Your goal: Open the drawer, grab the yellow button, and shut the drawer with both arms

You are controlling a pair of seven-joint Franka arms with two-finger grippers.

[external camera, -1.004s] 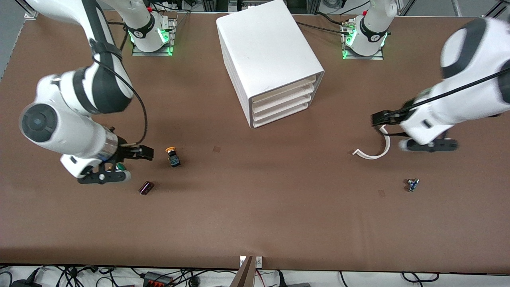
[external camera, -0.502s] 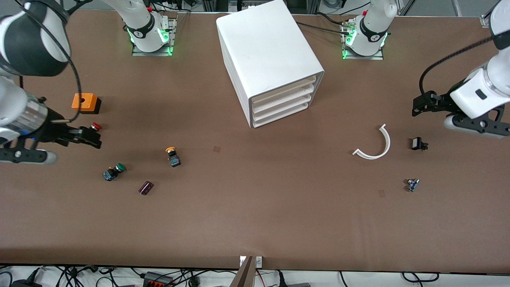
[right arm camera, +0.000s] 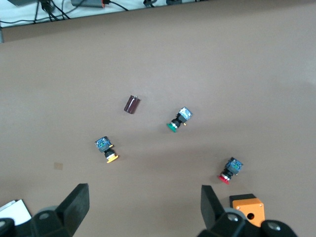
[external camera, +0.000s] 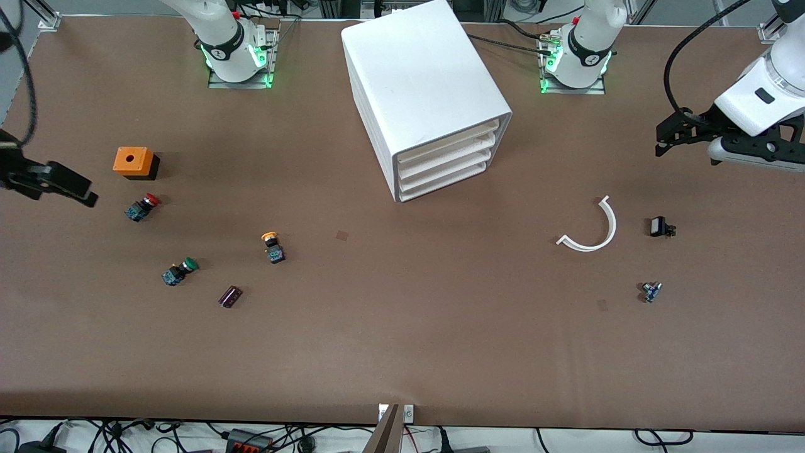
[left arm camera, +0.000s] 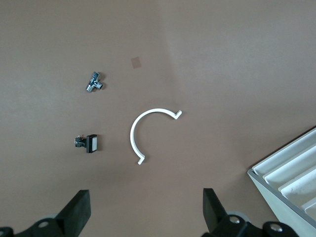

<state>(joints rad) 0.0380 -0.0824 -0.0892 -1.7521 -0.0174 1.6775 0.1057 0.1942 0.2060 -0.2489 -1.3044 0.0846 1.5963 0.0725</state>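
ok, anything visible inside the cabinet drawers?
No. All four drawers in the white cabinet are shut; only their front edges show, so any contents are hidden. The yellow-capped button lies out on the table.

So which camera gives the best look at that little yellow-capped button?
The right wrist view: the button lies unobstructed, its cap and blue body clearly separate. The front view shows it smaller, on the table. The left wrist view misses it.
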